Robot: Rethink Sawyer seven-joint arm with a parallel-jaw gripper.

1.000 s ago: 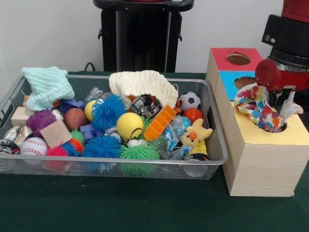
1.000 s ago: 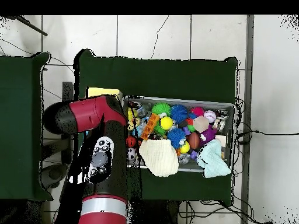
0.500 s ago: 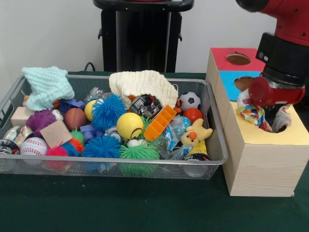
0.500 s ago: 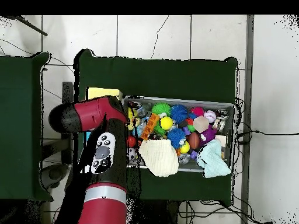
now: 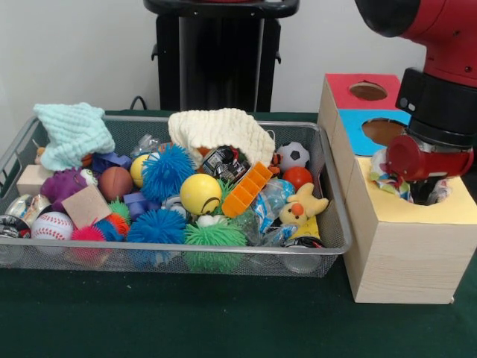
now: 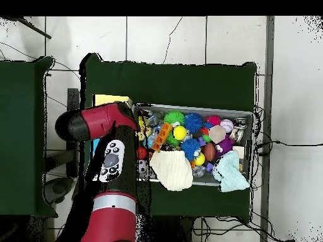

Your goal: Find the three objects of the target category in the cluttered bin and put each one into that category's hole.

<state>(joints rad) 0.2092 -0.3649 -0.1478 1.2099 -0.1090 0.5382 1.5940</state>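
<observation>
From the front, the red and black arm [image 5: 440, 82] comes down over the wooden sorting box [image 5: 402, 246], and its gripper [image 5: 423, 195] is sunk into the hole in the yellow top panel [image 5: 455, 212]. The fingers are hidden inside that hole, so I cannot tell how wide they stand. A multicoloured spotted cloth [image 5: 387, 175] bunches at the hole's rim, just beside the gripper on its bin side, mostly down in the hole with a crumpled edge still above it. Behind the gripper lie the blue panel [image 5: 356, 134] and the red panel [image 5: 350, 97], each with its own round hole. Well apart from the gripper, the wire mesh bin [image 5: 328, 216] sits on the green tabletop [image 5: 223, 321], packed with clutter: a cream knitted cloth [image 5: 220, 133] at its back, a mint green cloth [image 5: 73, 133] at the far corner, a yellow ball [image 5: 200, 194], a blue spiky ball [image 5: 167, 171], a soccer ball [image 5: 293, 155], a baseball [image 5: 51, 225] and a yellow plush toy [image 5: 304, 205].

From overhead, the arm [image 6: 101, 126] covers the box, and neither the gripper nor the spotted cloth can be seen. The bin [image 6: 246, 116] lies beside the arm, the cream cloth [image 6: 171, 170] and mint cloth [image 6: 230, 173] at its lower edge.
</observation>
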